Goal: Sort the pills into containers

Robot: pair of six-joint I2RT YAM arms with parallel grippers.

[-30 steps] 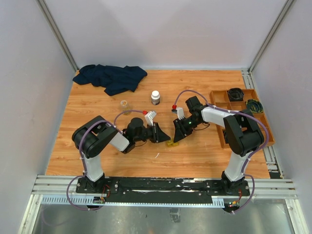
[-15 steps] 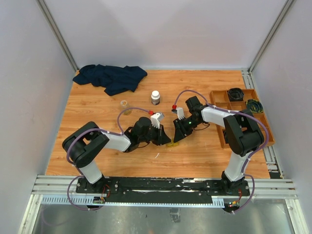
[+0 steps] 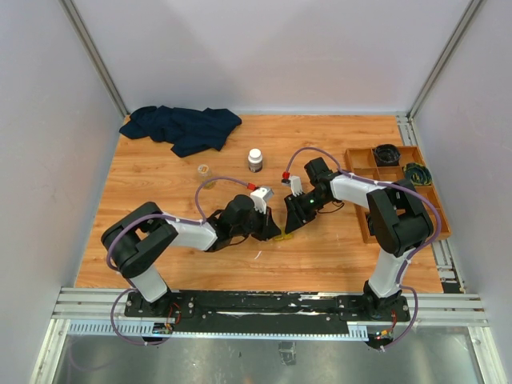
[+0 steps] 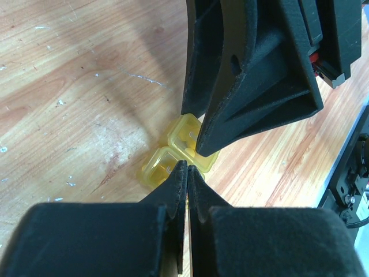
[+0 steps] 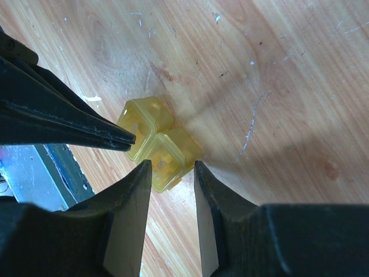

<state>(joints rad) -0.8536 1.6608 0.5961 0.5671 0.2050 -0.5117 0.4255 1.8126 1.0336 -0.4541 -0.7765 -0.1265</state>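
Observation:
The yellow translucent case (image 3: 280,236) lies open on the wooden table, its two halves side by side. It shows in the left wrist view (image 4: 160,167) and in the right wrist view (image 5: 151,118). My left gripper (image 4: 188,166) is shut, its tips just over the near half of the case; it also shows in the top view (image 3: 273,232). My right gripper (image 5: 173,167) is part shut and grips the other half of the case from the opposite side (image 3: 290,226). The amber vial (image 3: 205,172) stands apart, far left of the case.
A white-capped bottle (image 3: 255,160) stands behind the grippers. A dark blue cloth (image 3: 182,128) lies at the back left. A brown compartment tray (image 3: 362,210) sits at the right edge. A small white speck (image 3: 258,255) lies on the table in front of the case.
My left arm has turned its gripper a little at the yellow case. My right gripper has stayed at the case.

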